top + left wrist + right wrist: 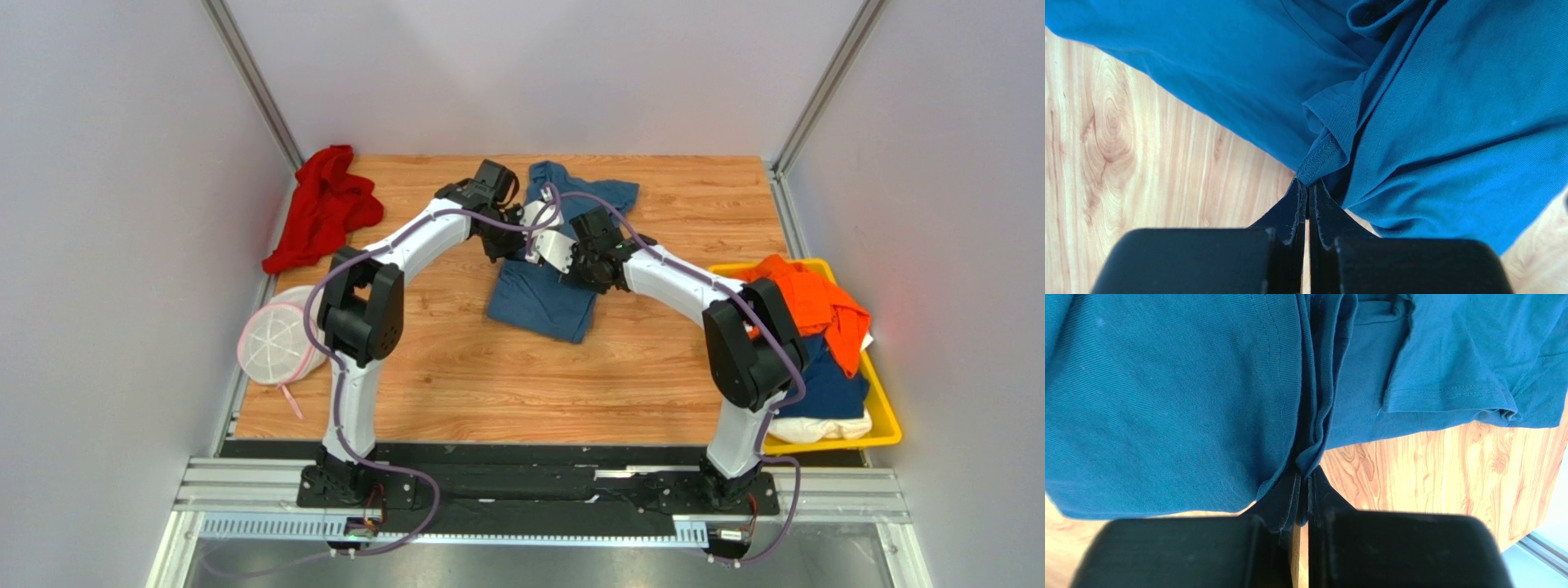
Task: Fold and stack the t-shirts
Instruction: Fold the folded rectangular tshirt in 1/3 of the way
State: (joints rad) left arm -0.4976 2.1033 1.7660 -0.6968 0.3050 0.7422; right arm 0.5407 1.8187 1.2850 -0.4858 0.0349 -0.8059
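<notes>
Teal-blue cotton fills both wrist views. The teal-blue t-shirt [540, 300] lies partly folded on the wooden table [491, 380], midway between the left and right edges and toward the far edge.

We see the left gripper [1308, 187] clamped tight on a hemmed corner of the shirt. The right gripper [1303, 474] pinches a bunched edge of several layers. The two grippers sit close together over the cloth.

We judge that a fold of this shirt is in hand, and that stacking has not begun. The next move calls for both grips to travel together, lay the held edge flat across the shirt's body, and then let go.

Bare wood lies between the shirt and the near edge, giving the arms room to work. A red cloth [321, 208] is heaped in the far left corner, and a round mesh disc [280, 337] rests at the left edge. Both are well apart from the shirt.

At the right edge, a yellow tray [889, 429] holds an orange t-shirt [816, 306], a navy t-shirt [834, 386] and a cream t-shirt [822, 429].
</notes>
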